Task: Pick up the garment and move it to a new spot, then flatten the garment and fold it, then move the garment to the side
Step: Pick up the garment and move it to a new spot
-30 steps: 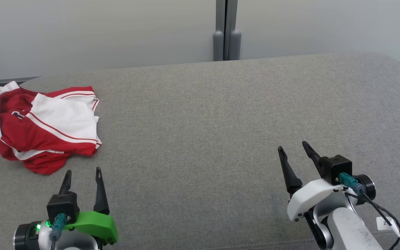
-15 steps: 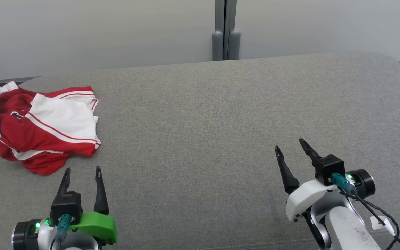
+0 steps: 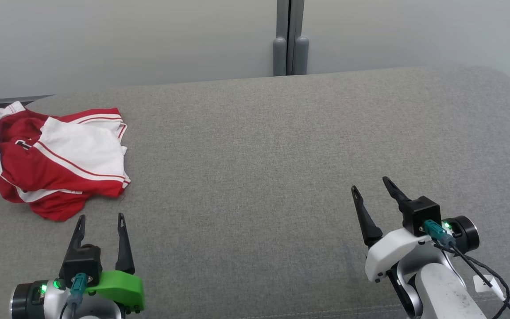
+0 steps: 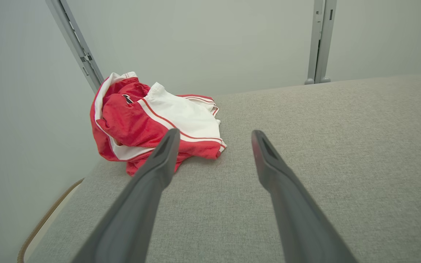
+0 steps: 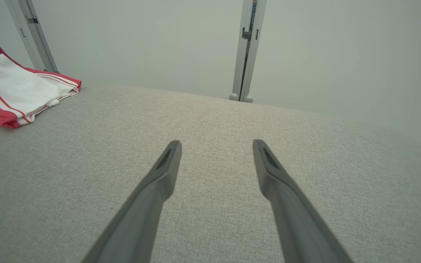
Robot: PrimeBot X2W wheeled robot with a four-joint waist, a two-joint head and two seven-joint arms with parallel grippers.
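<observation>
- Grey cloth-covered surface (image 3: 255,146): it takes up most of the head view, from the bottom edge up to the wall. We judge its broad bare middle to be the likely new spot for the garment.
- Pale wall (image 3: 126,40): it runs across the top of the frame, plain.
- Garment (image 3: 56,159): red and white, bunched in a heap at the middle left, close to the surface's left edge. The layers overlap and nothing holds it, so we judge that no step of the task is done yet.
- Right gripper (image 3: 369,183): at lower right, well apart from the garment. The fingers are spread with nothing between them and point up-frame over bare cloth. It is probably parked until flattening needs a second hold.
- Left gripper (image 3: 100,216): at lower left, just below the garment's lower edge, near but not touching. The fingers are spread and empty. In its wrist view the heap (image 4: 148,120) lies ahead, toward the upper left. As the nearer arm, it seems placed for the first pick.
- Grey post (image 3: 290,40): at top centre, against the wall.
</observation>
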